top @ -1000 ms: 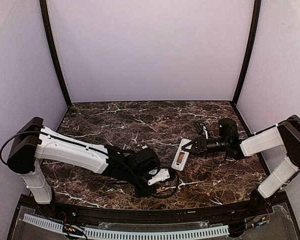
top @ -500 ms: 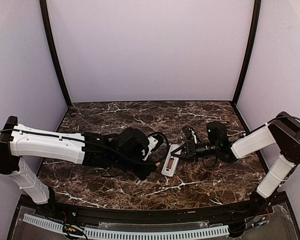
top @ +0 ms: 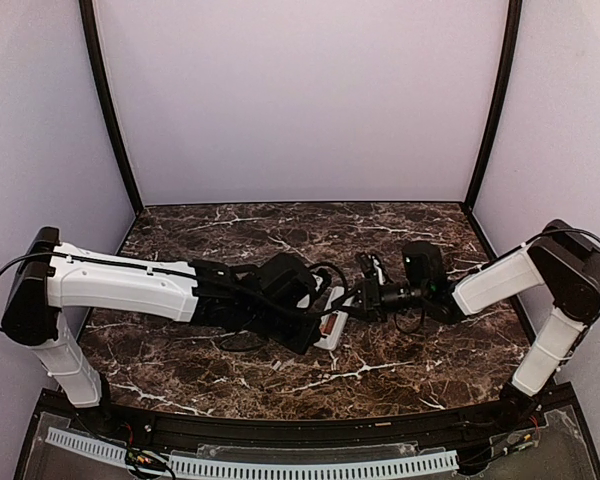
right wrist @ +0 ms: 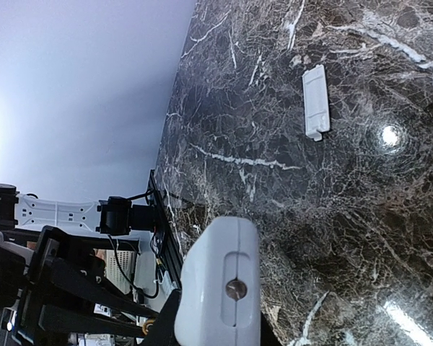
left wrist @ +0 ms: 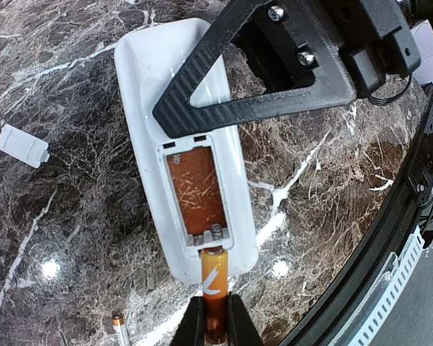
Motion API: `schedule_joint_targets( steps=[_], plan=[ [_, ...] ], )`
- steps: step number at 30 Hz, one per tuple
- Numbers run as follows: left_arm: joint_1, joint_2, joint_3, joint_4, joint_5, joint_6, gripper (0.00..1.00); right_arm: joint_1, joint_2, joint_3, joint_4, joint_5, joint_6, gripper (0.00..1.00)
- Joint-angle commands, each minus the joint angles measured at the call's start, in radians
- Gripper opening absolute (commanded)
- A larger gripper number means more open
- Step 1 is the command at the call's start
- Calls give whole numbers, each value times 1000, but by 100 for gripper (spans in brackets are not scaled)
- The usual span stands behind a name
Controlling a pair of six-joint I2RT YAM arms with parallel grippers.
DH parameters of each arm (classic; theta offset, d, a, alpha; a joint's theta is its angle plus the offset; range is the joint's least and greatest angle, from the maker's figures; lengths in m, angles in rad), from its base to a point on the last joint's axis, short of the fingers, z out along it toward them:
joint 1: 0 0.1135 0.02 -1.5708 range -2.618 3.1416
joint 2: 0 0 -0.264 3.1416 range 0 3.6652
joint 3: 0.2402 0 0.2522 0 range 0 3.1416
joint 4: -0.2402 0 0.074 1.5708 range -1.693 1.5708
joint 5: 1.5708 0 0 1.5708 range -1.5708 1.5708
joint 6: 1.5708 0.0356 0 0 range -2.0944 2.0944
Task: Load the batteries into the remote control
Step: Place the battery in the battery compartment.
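The white remote control lies back up with its battery bay open and orange inside. My left gripper is shut on an orange battery, whose tip touches the bay's near end by the spring. My right gripper is shut on the remote's far end; its black finger crosses the remote in the left wrist view. In the top view both grippers meet at the remote at mid-table. A second battery lies on the table beside the left gripper.
The white battery cover lies loose on the dark marble table, left of the remote; it also shows in the right wrist view. The black front rail runs close by on the right.
My left arm has swung from the table's front up to the remote with the battery. My right gripper has carried the remote leftward toward the middle.
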Motion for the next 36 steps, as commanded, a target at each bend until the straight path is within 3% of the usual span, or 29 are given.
schedule_joint_targets(
  steps=[1, 24, 36],
  plan=[
    [15, 20, 33, -21, 35, -30, 0, 23, 15, 30, 28, 11, 18, 0],
    [62, 58, 46, -6, 135, -93, 1, 38, 26, 29, 38, 41, 31, 0],
    [66, 124, 124, -115, 38, -112, 3, 41, 23, 26, 47, 33, 43, 0]
  ],
)
